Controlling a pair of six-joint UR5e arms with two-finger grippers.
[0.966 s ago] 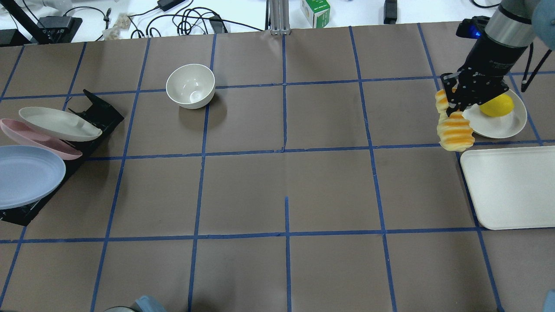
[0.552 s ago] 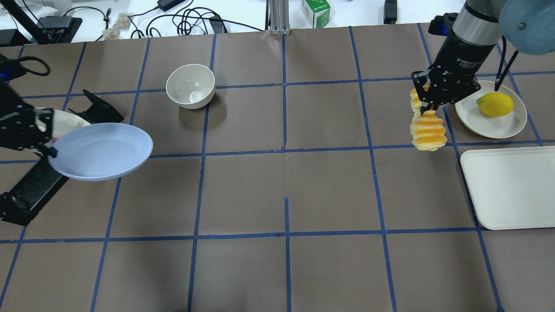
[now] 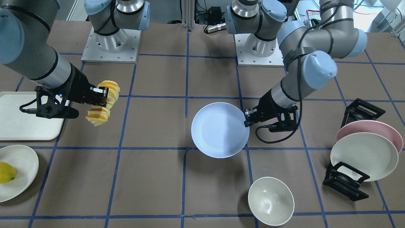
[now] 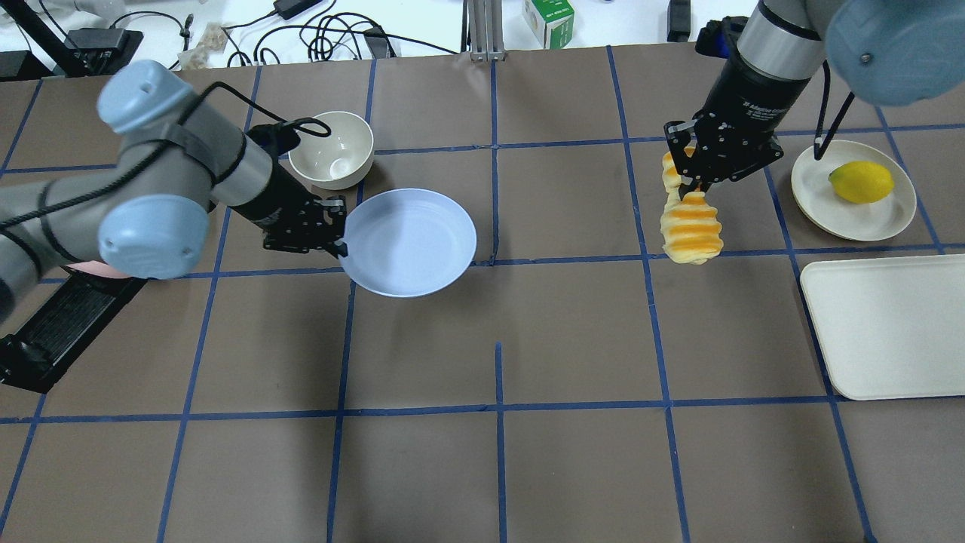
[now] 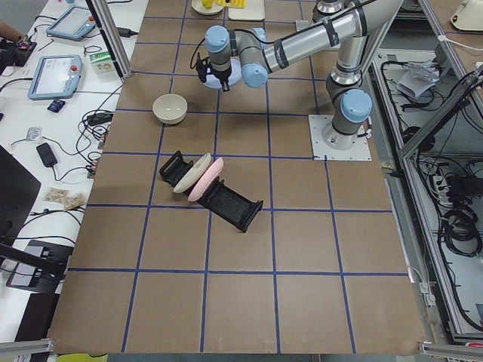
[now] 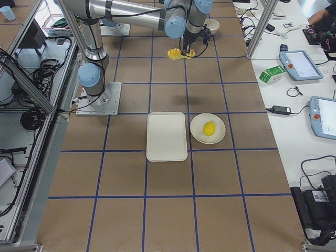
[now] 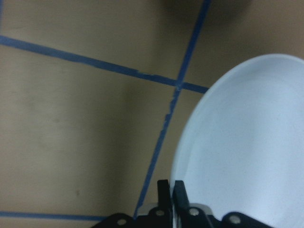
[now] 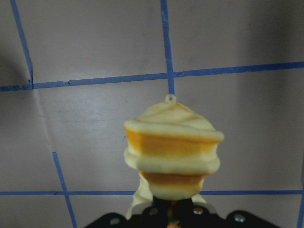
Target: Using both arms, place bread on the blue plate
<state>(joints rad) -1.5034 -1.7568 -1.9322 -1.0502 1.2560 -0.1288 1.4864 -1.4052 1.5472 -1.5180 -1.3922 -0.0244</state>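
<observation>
left hand point(image 4: 343, 238) pinches blue plate point(image 4: 415, 241) rim | right hand point(image 4: 697, 182) clamps bread point(image 4: 690, 228), contact hidden

I see the pale blue round plate point(image 4: 411, 241) left of centre in the left gripper point(image 4: 341, 240), cream round bowl point(image 4: 332, 154) just behind it. Ridged yellow-orange bread loaf point(image 4: 690, 226) hangs from the right gripper point(image 4: 691, 183), right of centre. Far right: yellow lemon point(image 4: 861, 182) on small white plate point(image 4: 867, 224), white rectangular tray point(image 4: 889, 324) before it. Far left: black rack point(image 3: 346, 188) holding pink plate point(image 3: 370, 126), cream plate point(image 3: 364, 156).
</observation>
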